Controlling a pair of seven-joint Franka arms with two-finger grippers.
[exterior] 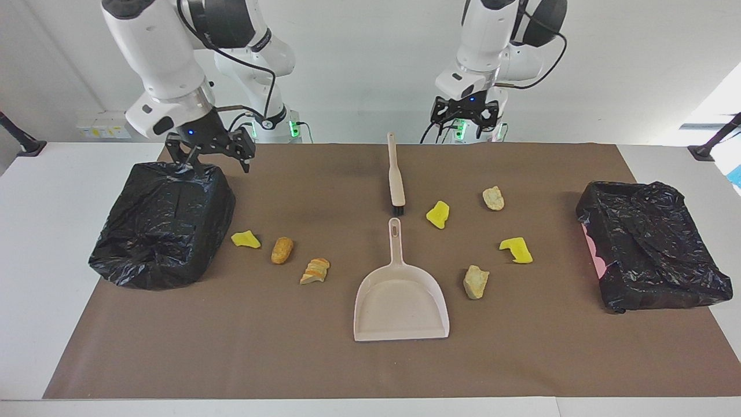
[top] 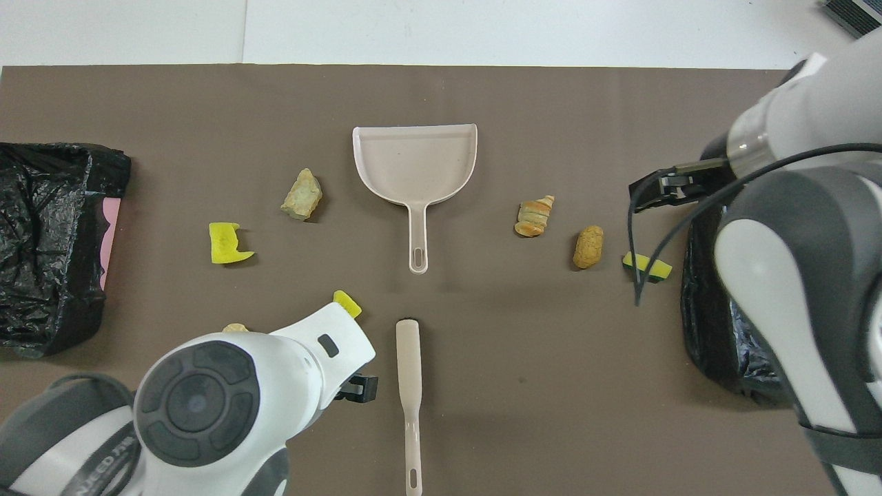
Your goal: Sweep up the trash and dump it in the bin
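Beige dustpan (exterior: 401, 301) mid-mat, brush (exterior: 396, 174) nearer the robots, black-bagged bins (exterior: 162, 223) at both table ends, seven trash scraps (exterior: 282, 249) flanking the dustpan, right gripper (exterior: 209, 152) spread over one bin's edge, left gripper (exterior: 464, 113) spread, raised beside the brush handle, clear of scraps.

The mat (exterior: 347, 370) is plain brown on a white surface (exterior: 35, 243). The dustpan (exterior: 402, 301) and brush (exterior: 396, 174) are beige, the brush's bristles black. Both bins (exterior: 162, 223) wear glossy black bags; one (exterior: 651, 243) shows pink. The trash (exterior: 438, 214) is yellow sponge, one piece (top: 646, 267) green-backed, and tan-orange bread (exterior: 282, 249). The arms are white, each gripper (exterior: 211, 153) black.
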